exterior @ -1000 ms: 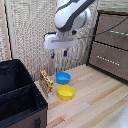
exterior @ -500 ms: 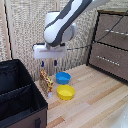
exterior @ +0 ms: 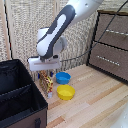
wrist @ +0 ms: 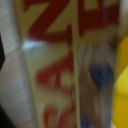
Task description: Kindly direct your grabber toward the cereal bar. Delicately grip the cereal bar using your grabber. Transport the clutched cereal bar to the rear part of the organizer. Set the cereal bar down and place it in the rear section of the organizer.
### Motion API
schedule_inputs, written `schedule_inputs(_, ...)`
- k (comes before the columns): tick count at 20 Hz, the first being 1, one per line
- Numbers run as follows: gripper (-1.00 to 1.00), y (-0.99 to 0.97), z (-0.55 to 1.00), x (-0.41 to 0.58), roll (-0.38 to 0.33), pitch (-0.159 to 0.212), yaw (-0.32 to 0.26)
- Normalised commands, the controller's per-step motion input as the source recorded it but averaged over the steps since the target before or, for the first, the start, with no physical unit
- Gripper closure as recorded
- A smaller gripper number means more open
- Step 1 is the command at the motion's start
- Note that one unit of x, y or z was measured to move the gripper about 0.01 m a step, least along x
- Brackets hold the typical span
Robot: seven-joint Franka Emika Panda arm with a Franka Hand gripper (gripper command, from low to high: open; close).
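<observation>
The cereal bar (exterior: 48, 85) is a yellow-orange box with red-brown print. It stands on end on the wooden table, just beside the organizer's (exterior: 17, 95) near wall. My grabber (exterior: 45, 75) hangs under its white block right over the bar's top. Its dark fingers are apart and reach down on either side of the bar's upper end. In the wrist view the bar (wrist: 60, 65) fills the picture, blurred and very close, with red letters on yellow. The organizer is a large black fabric box with a divider across it.
A blue bowl (exterior: 63, 78) and a yellow bowl (exterior: 65, 92) sit on the table right next to the bar; the yellow bowl shows in the wrist view (wrist: 123, 100). A brown drawer cabinet (exterior: 112, 45) stands at the exterior view's right. A wicker wall is behind.
The arm has swung toward the exterior view's left and come down, bringing the grabber from above the bowls to the top of the cereal bar.
</observation>
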Motion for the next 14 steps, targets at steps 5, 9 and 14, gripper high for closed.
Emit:
schedule_inputs(5,1.0,0.06,-0.01,0.064,-0.011,0.009,0.008)
schedule_inputs(9,1.0,0.09,-0.01,0.0,-0.021,0.008,0.0)
schedule_inputs(14,1.0,0.05,0.0,-0.006,-0.006,0.001,0.011)
